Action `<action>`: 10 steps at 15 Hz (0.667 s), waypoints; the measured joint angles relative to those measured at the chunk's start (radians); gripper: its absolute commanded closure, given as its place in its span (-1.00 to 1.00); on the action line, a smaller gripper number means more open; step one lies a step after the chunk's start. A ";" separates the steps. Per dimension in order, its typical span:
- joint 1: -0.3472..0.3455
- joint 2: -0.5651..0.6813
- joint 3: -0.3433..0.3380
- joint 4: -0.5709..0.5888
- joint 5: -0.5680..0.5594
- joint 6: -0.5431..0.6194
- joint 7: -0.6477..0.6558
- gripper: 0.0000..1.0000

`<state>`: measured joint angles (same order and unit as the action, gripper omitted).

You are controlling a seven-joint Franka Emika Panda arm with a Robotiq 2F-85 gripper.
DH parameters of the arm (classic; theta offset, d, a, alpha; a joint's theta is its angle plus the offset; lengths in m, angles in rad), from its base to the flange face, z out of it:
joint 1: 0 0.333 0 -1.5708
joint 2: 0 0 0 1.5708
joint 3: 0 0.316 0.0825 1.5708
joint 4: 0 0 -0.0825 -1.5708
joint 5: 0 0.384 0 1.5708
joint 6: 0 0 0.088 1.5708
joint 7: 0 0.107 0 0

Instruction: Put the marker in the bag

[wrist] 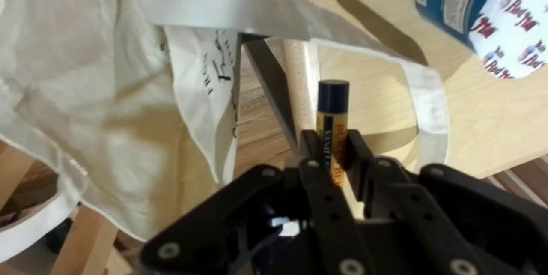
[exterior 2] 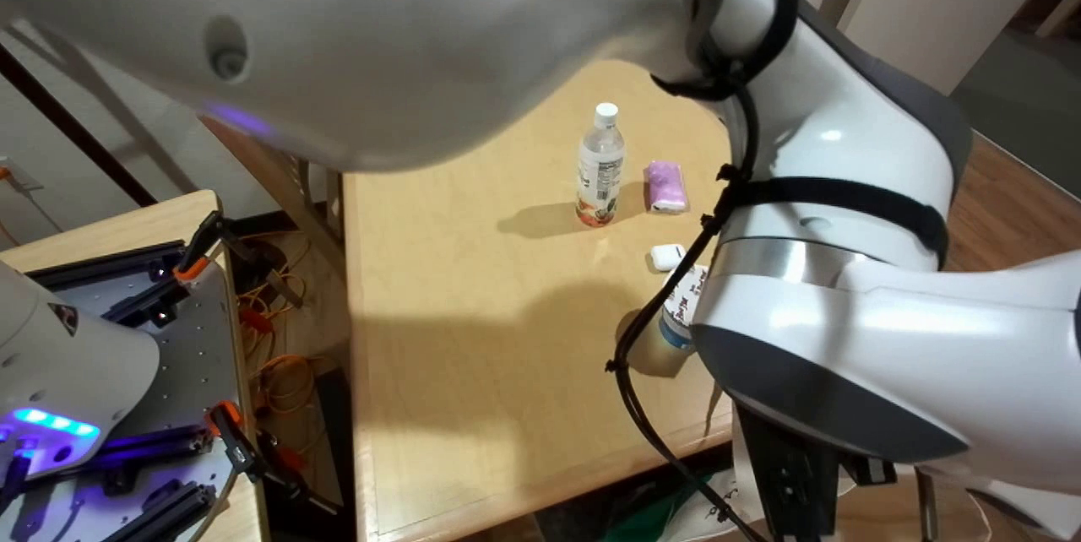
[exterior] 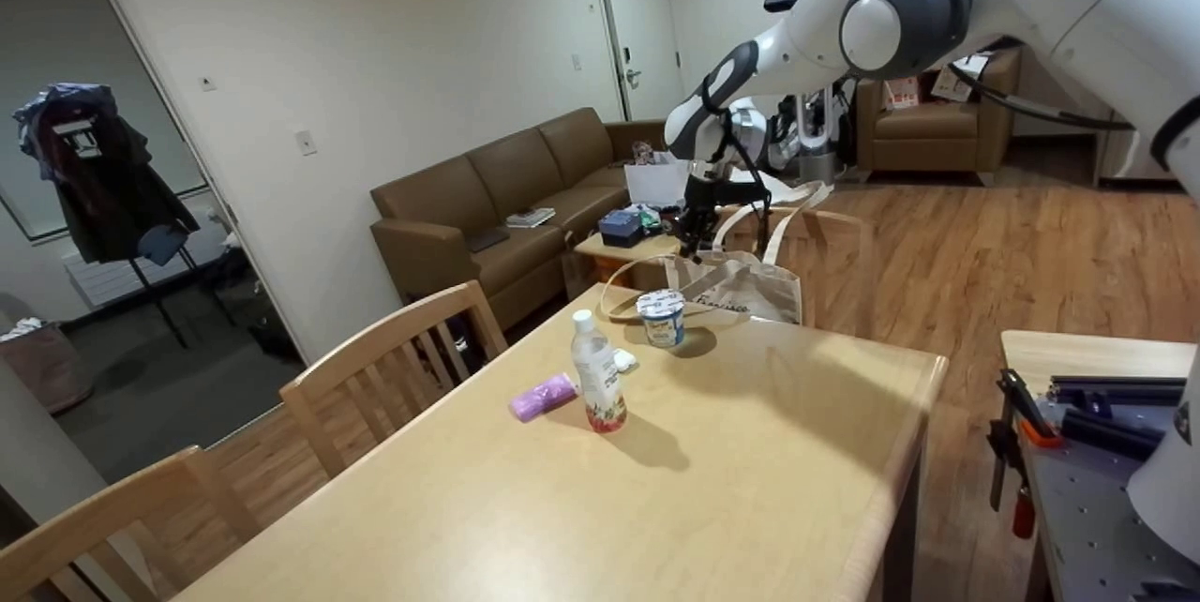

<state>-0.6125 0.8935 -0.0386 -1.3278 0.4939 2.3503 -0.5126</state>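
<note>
Two fingers of my gripper [wrist: 332, 150] are squeezed on a small yellow tube [wrist: 333, 108] with a dark blue top. It looks more like lip balm than a pen, but I think it is what the job calls the marker. So the picking up is done. What is left is to get it over the bag [wrist: 128, 108] and let go. The tube sits between the fingertips, touching both, with its blue end poking out past them.

In the wrist view the bag is to the left of the tube, just past the short edge of the table [exterior: 600, 518]. Its strap [wrist: 265, 11] loops over that edge onto the top. I can't tell if the tube is right above the bag's mouth. I think the strap could catch me, so slow is best.

Near that same edge stands a blue tub [exterior: 663, 325]. In an exterior view, toward the long edge with the chairs [exterior: 380, 342], I see a clear bottle [exterior: 598, 372] and a purple pack [exterior: 544, 397]. The pack is closest to the long edge.
</note>
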 measured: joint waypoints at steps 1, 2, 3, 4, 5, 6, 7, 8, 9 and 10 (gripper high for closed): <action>0.000 0.011 0.007 0.013 -0.002 -0.011 0.003 0.91; 0.000 0.016 0.009 0.020 -0.003 -0.017 0.004 0.91; 0.001 0.017 0.008 0.020 -0.003 -0.015 0.005 0.91; 0.004 0.016 0.006 0.017 0.001 0.020 0.014 0.91; 0.007 0.016 0.002 0.015 0.005 0.070 0.034 0.91; 0.013 0.016 -0.006 0.015 0.009 0.119 0.060 0.91; 0.017 0.016 -0.016 0.015 0.010 0.166 0.089 0.91; 0.021 0.016 -0.029 0.015 0.010 0.209 0.119 0.91; 0.029 0.017 -0.049 0.015 0.009 0.250 0.151 0.91; 0.041 0.019 -0.075 0.015 0.005 0.287 0.184 0.91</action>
<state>-0.5715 0.9124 -0.1136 -1.3125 0.4991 2.6371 -0.3282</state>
